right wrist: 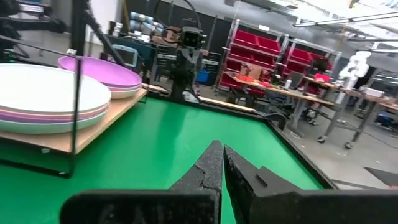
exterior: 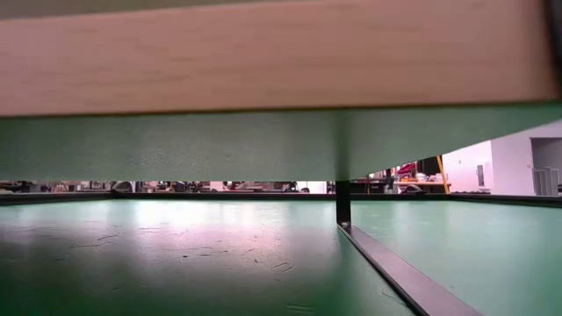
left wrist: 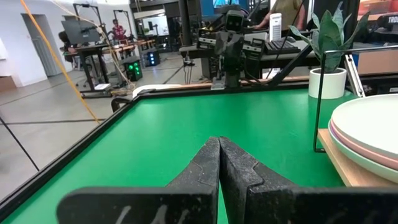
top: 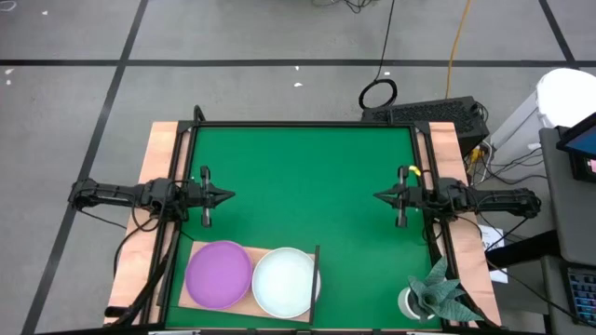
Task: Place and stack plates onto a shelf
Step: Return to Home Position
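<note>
Left gripper (top: pixel 226 195) 9 o'clock, right gripper (top: pixel 380 195) 3 o'clock; both pinched shut, empty. You park level, clear of shelf (top: pixel 193 251) at 7.

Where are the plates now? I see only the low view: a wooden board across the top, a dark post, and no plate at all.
Observer: On the shelf, in two stacks side by side. A purple plate tops the stack on the left arm's side, and a white plate tops the other.
Operator: Are the grippers close to the stacks?
Observer: No. The left gripper is near the left edge of the green mat, the right gripper near its right edge. Both are apart from the shelf.
Operator: Do they hold anything?
Observer: No. The wrist views show both shut, with nothing between the fingers.
</note>
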